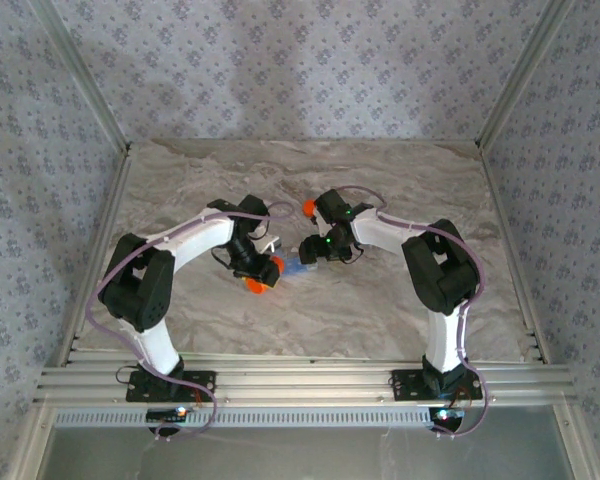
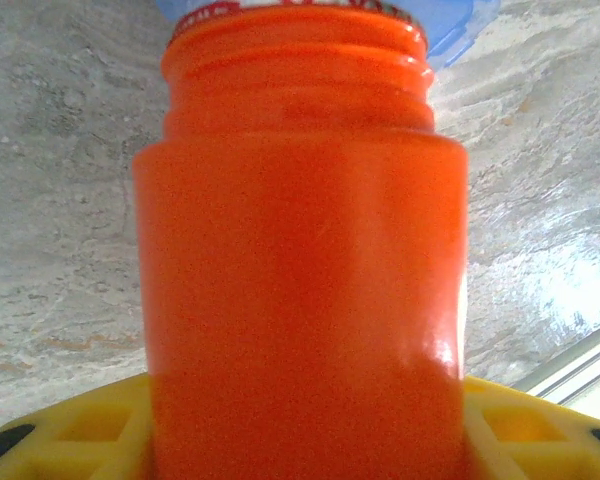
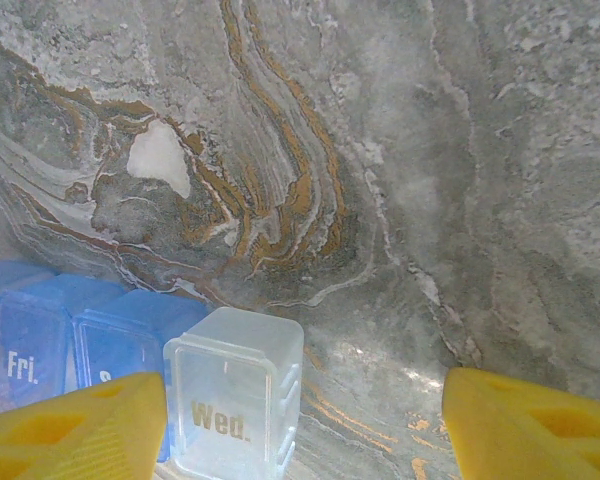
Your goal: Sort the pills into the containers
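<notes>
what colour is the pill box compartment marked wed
The Wed. compartment is clear, nearly colourless; best seen in the right wrist view.

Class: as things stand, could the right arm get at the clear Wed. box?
Probably yes: the Wed. box stands uncovered just ahead of the open right tool, with nothing in between.

High view overlooks table (image 1: pixel 400 320); wrist views skim it.
</notes>
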Robot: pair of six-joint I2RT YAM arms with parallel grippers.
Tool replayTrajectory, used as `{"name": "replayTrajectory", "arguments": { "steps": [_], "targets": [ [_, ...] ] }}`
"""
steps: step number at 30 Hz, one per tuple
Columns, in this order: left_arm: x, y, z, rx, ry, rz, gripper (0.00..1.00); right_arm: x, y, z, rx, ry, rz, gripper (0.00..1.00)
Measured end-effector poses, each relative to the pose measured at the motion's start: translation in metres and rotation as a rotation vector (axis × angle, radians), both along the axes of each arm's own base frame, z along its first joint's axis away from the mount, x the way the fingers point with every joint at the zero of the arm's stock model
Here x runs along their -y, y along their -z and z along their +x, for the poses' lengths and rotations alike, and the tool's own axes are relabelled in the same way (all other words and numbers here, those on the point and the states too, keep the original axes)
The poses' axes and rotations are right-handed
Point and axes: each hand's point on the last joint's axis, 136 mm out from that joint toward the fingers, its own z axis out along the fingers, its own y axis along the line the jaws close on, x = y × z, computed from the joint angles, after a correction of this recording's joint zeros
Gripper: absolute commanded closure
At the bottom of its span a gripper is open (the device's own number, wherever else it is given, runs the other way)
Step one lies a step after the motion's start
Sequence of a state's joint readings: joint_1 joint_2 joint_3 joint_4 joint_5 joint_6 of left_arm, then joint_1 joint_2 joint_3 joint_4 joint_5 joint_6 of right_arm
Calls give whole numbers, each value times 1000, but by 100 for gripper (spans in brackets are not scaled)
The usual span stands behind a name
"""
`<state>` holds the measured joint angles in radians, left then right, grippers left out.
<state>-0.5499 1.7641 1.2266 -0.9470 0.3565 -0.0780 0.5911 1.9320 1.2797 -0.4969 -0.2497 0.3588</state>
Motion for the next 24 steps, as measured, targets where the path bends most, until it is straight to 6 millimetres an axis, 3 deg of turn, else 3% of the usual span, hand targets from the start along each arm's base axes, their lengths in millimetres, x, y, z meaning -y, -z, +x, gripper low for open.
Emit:
{"name": "replayTrajectory", "arguments": {
  "steps": [24],
  "targets": [
    [-4, -2, -6, 0, 54, 51, 100, 0, 0, 0, -4, 9, 0, 25]
  ]
}}
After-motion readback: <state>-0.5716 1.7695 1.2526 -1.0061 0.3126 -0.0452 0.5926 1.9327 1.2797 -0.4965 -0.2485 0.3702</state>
